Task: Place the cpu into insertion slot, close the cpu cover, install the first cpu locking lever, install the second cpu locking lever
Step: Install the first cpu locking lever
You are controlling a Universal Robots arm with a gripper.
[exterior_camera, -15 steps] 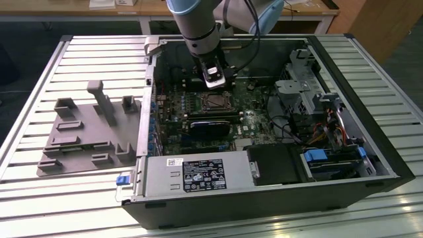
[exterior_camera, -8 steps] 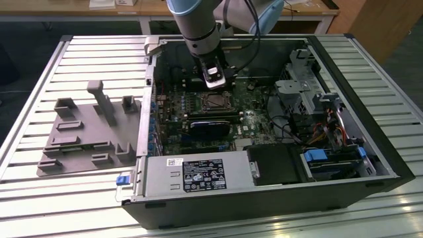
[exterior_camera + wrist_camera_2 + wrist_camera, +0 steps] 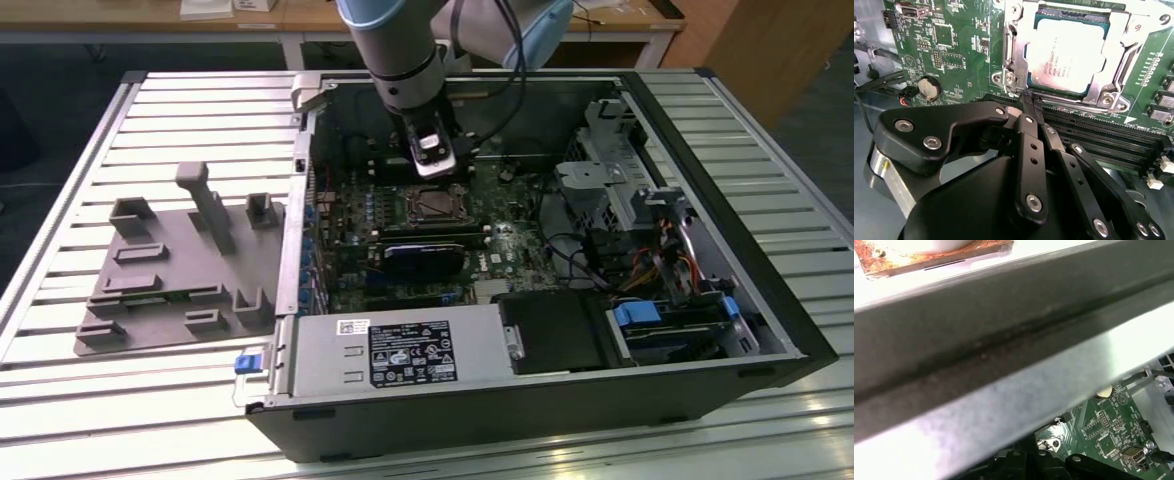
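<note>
The cpu (image 3: 1064, 52) lies flat in the insertion slot (image 3: 434, 206) on the green motherboard. Its silvery top shows through the cut-out of the cpu cover (image 3: 1111, 75), which lies down over it. A thin metal lever (image 3: 1009, 47) runs along one side of the socket. In the second wrist view my gripper (image 3: 1030, 102) is shut, its black fingertips pressed together right at the socket's near edge, with nothing visible between them. In the exterior view the gripper (image 3: 437, 165) hangs inside the open computer case, just behind the socket.
Black memory slots (image 3: 1094, 135) run beside the socket, and a coin battery (image 3: 929, 87) sits on the board. A grey case wall (image 3: 979, 340) passes close to the first wrist camera. A grey fixture plate (image 3: 180, 270) lies at the exterior view's left. The power supply (image 3: 387, 355) and drive cage (image 3: 667, 320) line the case's front.
</note>
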